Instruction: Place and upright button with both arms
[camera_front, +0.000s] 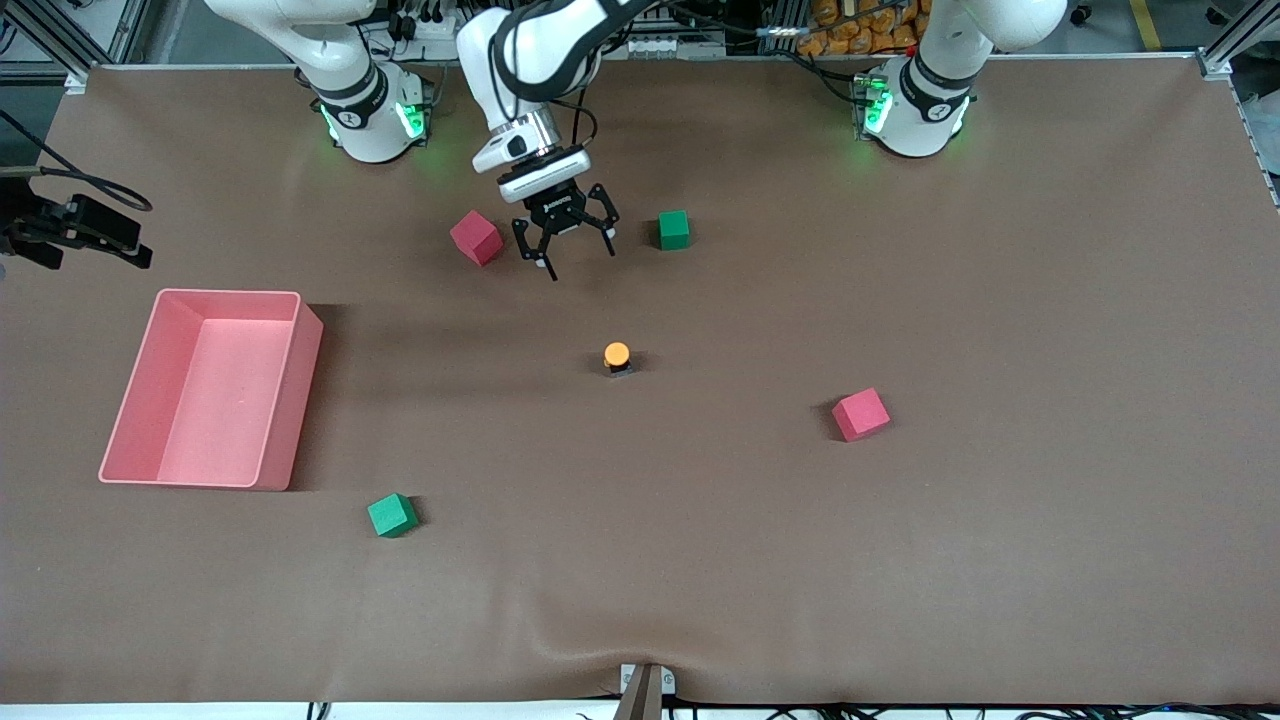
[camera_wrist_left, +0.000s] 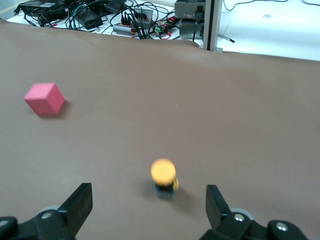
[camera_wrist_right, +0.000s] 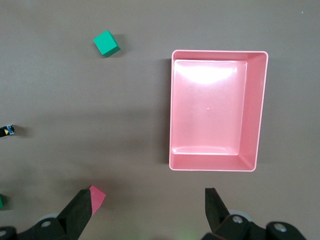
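The left arm (camera_front: 560, 40) reaches from its base (camera_front: 915, 105) across the top of the front view, wrist bent downward, and its left gripper (camera_front: 566, 235) hangs above the bench with the fingers (camera_wrist_left: 80, 205) spread wide and holding nothing. The right arm (camera_front: 330, 40) rises out of view (only base and lower links show); the right gripper (camera_wrist_right: 145, 212) is high over the bench, fingers (camera_wrist_right: 216, 207) apart and empty.

- Button (camera_front: 617, 356): upright mid-table, bare mat on every side; approach free from all directions.
- Left gripper (camera_front: 567, 238): fingers spread, empty, hanging over the gap between a red cube (camera_front: 476, 237) and a green cube (camera_front: 674, 229) near the robots' edge.
- Second red cube (camera_front: 860, 414): well apart from the button.
- Second green cube (camera_front: 392, 515): toward the camera edge.
- Pink bin (camera_front: 283, 400): blocks the right arm's end.
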